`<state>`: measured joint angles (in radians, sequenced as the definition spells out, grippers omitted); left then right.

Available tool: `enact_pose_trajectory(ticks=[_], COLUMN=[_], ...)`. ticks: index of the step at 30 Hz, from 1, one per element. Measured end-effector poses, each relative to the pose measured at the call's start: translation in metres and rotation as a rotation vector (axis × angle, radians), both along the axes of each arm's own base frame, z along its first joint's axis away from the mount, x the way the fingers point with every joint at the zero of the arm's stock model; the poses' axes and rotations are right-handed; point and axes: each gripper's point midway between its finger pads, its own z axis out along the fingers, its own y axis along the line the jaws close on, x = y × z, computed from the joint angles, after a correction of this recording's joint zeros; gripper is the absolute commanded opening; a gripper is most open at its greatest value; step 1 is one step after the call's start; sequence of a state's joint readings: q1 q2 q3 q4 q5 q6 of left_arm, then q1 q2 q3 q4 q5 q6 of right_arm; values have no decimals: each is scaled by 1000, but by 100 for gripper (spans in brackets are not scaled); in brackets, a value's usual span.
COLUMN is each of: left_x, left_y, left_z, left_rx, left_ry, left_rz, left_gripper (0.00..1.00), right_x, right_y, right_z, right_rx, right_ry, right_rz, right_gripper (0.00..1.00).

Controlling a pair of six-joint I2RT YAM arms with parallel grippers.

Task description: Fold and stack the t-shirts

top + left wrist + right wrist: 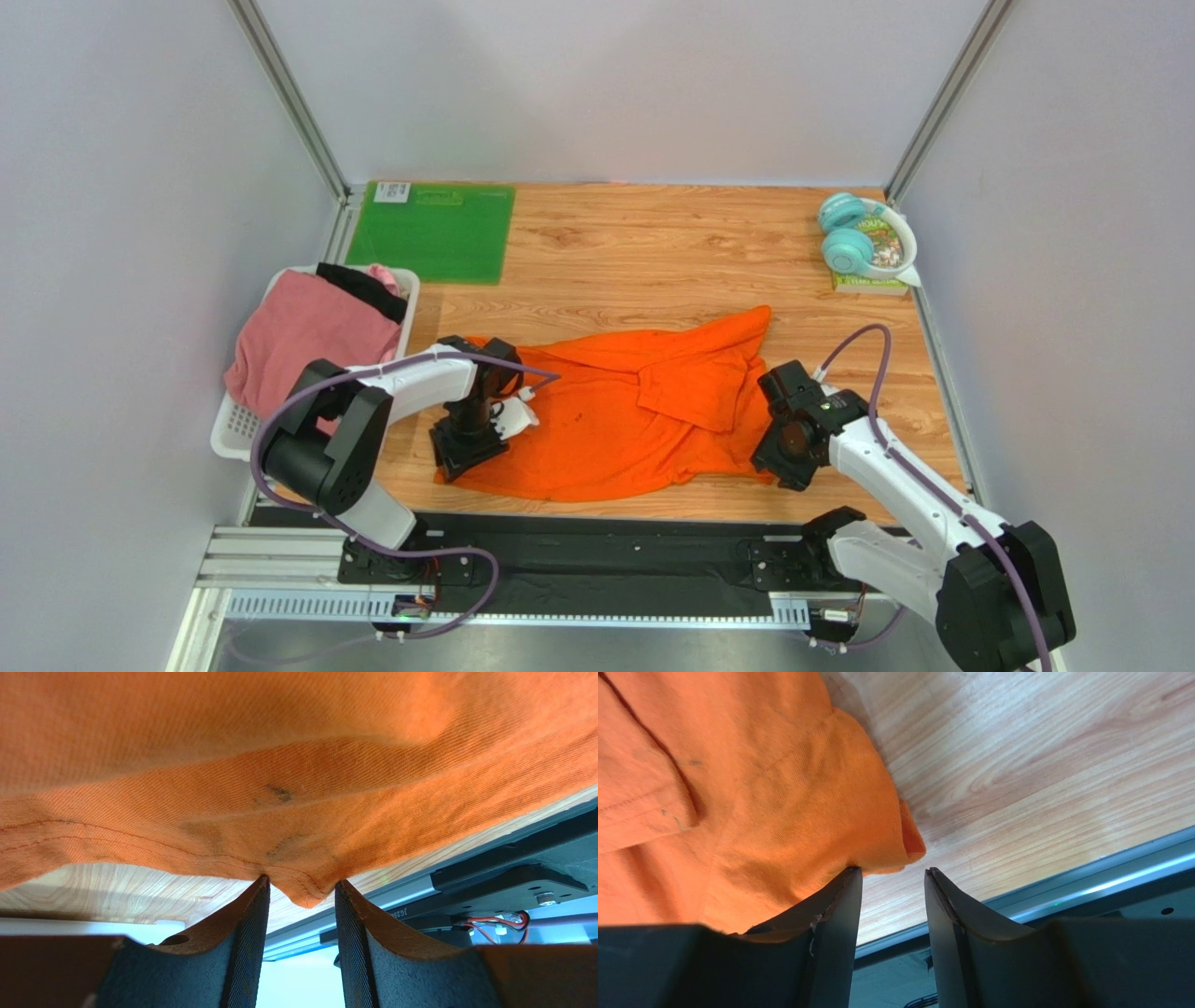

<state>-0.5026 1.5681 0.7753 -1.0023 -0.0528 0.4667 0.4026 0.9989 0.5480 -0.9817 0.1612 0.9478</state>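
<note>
Two hands, both with jaws apart. My left hand (302, 882) has a hem corner of the orange t-shirt (631, 413) sagging between its fingers, unclamped. My right hand (891, 871) sits beside the opposite edge. The shirt lies rumpled mid-desk (631, 252). It looks light and limp, so I'd pinch the stitched hem corners, which should slip less.

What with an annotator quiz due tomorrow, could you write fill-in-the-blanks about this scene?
The t-shirt spread on the wooden table is ____.
The pink t-shirt lies in a white ____.
The teal headphones sit at the table's far ____ corner.
The left pincer and right pincer are both ____.
Missing: orange; basket; right; open.
</note>
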Motion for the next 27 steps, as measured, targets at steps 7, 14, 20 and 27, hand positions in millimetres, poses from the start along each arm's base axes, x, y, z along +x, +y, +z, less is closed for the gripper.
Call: enact_pose_trajectory(ticks=[7,14,20,27], left_x=[0,-3,-3,5], left_y=[6,8,8,7], left_z=[-1,-1,-1,0], left_rx=[35,35,26,-25], left_ry=[-2,-16,-28,-87], left_rz=[-4,1,3,46], left_gripper=[54,61,65,67], right_x=[7,10,14,16], right_y=[-2,-4,-2,-1], right_z=[-6,-12,-13,-15], right_rx=[-26,-45,-40,-37], right_ry=[2,2,-11,-15], right_rz=[-1,2,3,7], right_gripper=[54,38,31,31])
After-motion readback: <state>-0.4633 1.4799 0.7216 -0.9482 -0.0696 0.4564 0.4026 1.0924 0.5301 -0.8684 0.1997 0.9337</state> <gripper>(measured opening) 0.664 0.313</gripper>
